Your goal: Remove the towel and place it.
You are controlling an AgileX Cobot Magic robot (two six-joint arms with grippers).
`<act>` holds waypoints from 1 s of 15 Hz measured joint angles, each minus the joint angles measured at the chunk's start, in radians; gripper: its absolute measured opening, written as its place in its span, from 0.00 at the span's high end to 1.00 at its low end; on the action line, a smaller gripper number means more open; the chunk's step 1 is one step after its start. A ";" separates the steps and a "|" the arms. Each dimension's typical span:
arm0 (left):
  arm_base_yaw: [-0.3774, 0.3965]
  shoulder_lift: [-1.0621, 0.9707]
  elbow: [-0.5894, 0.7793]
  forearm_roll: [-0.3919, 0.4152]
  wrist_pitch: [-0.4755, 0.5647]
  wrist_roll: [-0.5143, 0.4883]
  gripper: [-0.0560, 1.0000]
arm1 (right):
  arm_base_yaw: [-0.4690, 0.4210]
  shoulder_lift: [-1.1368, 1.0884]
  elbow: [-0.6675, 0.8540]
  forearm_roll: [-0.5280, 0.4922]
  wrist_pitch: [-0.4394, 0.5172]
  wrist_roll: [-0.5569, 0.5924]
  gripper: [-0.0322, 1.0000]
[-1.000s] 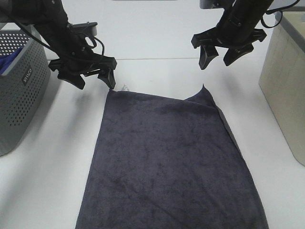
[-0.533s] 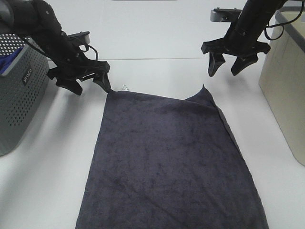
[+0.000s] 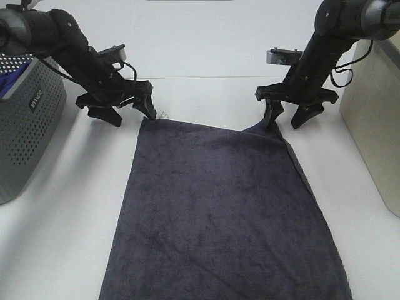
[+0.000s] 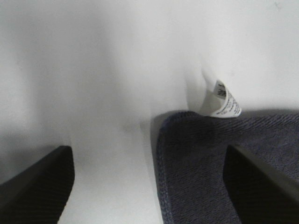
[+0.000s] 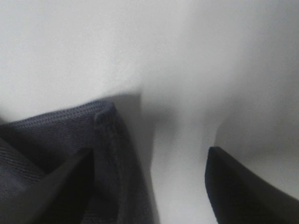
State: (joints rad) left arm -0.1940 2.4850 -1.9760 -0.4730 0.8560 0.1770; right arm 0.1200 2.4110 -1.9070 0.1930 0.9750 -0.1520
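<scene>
The dark charcoal towel (image 3: 219, 212) lies spread flat on the white table, reaching from the middle to the near edge. My left gripper (image 3: 132, 115) is open and low at the towel's far left corner, one finger over the cloth and one over bare table. In the left wrist view the towel corner (image 4: 224, 163) and its white tag (image 4: 223, 100) lie between the open fingers (image 4: 32, 186). My right gripper (image 3: 284, 122) is open at the far right corner, which stands up slightly. The right wrist view shows that raised towel corner (image 5: 70, 135) beside one finger (image 5: 243, 186).
A grey perforated basket (image 3: 25, 119) holding a blue cloth (image 3: 9, 84) stands at the left edge. A beige container (image 3: 375, 106) stands at the right edge, close to the right arm.
Both grippers have come down to the towel's far corners. The right one moved lower; the left one shifted slightly. Both stayed open and the towel has not moved.
</scene>
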 joint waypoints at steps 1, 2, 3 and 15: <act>0.000 0.000 0.000 0.000 0.000 0.003 0.18 | 0.000 0.009 0.000 0.009 -0.003 -0.005 0.32; 0.000 0.000 0.000 -0.001 0.001 0.008 0.18 | 0.000 0.018 0.000 0.014 -0.008 -0.007 0.32; 0.000 0.000 0.000 -0.003 0.004 0.011 0.18 | 0.000 0.023 -0.003 0.019 -0.015 -0.008 0.32; -0.080 0.031 -0.017 -0.094 -0.008 0.060 0.18 | 0.000 0.040 -0.014 0.156 -0.023 -0.081 0.34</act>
State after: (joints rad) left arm -0.2740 2.5160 -1.9930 -0.5670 0.8480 0.2370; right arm 0.1200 2.4510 -1.9210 0.3490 0.9520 -0.2330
